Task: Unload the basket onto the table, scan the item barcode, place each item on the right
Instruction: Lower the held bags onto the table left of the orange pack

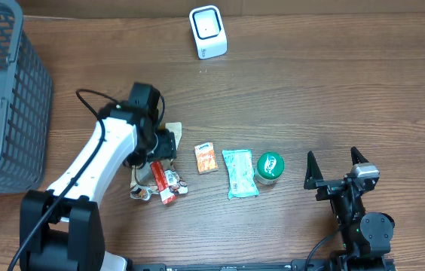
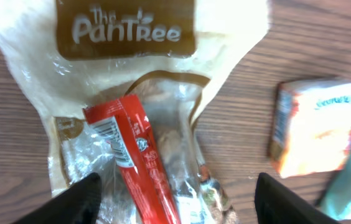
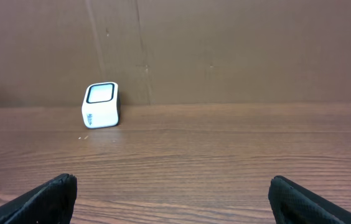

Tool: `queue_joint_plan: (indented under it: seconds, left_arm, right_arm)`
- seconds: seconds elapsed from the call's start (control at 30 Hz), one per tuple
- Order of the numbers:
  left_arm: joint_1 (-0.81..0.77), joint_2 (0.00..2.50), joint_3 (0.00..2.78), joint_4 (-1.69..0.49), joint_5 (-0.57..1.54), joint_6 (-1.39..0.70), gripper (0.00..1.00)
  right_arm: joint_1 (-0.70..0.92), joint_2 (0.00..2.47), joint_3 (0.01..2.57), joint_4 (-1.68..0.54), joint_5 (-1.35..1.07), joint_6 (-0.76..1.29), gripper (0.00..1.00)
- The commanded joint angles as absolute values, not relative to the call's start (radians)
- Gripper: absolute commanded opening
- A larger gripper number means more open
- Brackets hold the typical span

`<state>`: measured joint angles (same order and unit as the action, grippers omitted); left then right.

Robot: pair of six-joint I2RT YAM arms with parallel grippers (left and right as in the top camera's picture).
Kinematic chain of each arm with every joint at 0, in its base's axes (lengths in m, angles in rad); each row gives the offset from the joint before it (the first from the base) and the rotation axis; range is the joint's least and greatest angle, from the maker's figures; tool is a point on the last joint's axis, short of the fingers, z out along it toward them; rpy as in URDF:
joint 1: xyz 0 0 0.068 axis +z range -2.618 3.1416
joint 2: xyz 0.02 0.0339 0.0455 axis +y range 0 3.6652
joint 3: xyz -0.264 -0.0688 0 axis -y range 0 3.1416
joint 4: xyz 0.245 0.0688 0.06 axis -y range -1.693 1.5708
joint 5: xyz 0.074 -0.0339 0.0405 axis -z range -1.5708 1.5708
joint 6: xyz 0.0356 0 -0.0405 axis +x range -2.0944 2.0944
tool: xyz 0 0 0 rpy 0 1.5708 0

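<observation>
My wooden bench (image 1: 310,90) carries a basket (image 1: 1,98) at its left edge and a scanner (image 1: 207,31) at the back. Nearer lie a bag (image 2: 32,68), orange packet (image 1: 206,158), teal sachet (image 1: 240,173) and green tub (image 1: 270,167).

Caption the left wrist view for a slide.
Open left gripper over a red sachet on a PanTree bag, orange packet beside it.

Table (image 1: 333,98): wood grain, matt. PanTree pouch (image 2: 32,74): glossy crinkled plastic film. Red stick sachet (image 2: 139,163): glossy. Basket (image 1: 16,105): grey plastic mesh.
</observation>
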<state>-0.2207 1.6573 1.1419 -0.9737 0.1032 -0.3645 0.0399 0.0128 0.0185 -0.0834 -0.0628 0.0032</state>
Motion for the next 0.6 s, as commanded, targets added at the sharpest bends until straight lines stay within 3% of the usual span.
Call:
queue_joint_plan:
  seconds: [0.0,0.4,0.57]
  left_arm:
    - [-0.213,1.660,1.223,-1.066,0.093,-0.344,0.56]
    - [-0.212,1.661,1.193,-1.110,0.032,-0.548,0.38]
    - [-0.212,1.661,1.171,-1.106,0.026,-0.611,0.38]
  right_arm:
    - [0.038,0.003,0.008,-0.080,-0.054,0.000,1.00]
    - [0.038,0.003,0.008,-0.080,-0.054,0.000,1.00]
    - [0.038,0.003,0.008,-0.081,-0.054,0.000,1.00]
